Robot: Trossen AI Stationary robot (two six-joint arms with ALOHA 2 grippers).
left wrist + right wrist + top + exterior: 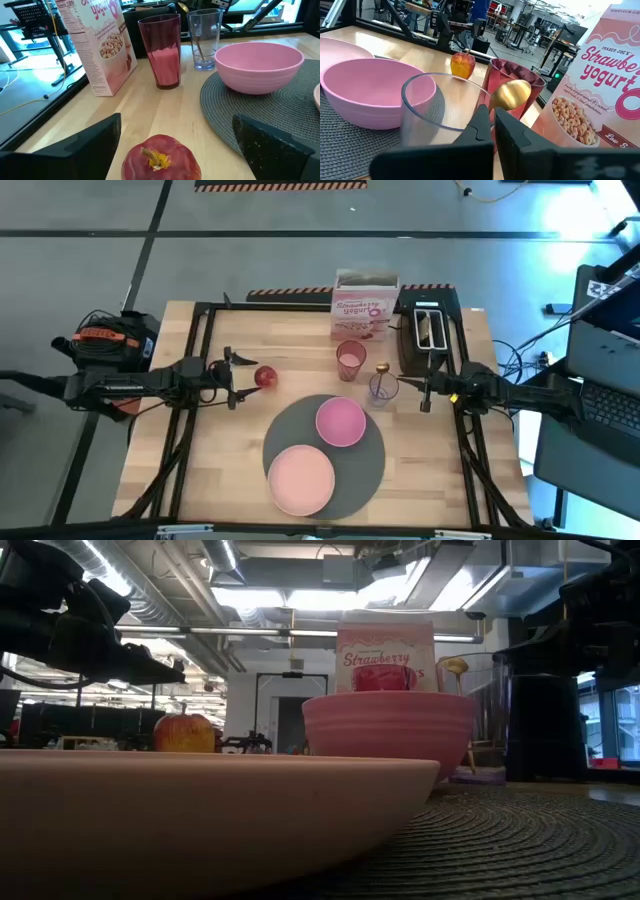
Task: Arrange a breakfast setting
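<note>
Apple straight ahead of my left tool

My left tool (232,381) stood released, the red apple (265,376) lying just between its fingers; right tool (427,390) clenched by the clear glass (383,388).

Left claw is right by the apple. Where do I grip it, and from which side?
Take the red apple across its widest part, at mid-height. It stands stem up on bare wood beside the mat, nothing touching it. The open left claw already faces it with a finger either side, so come in level from the table's left.
</note>
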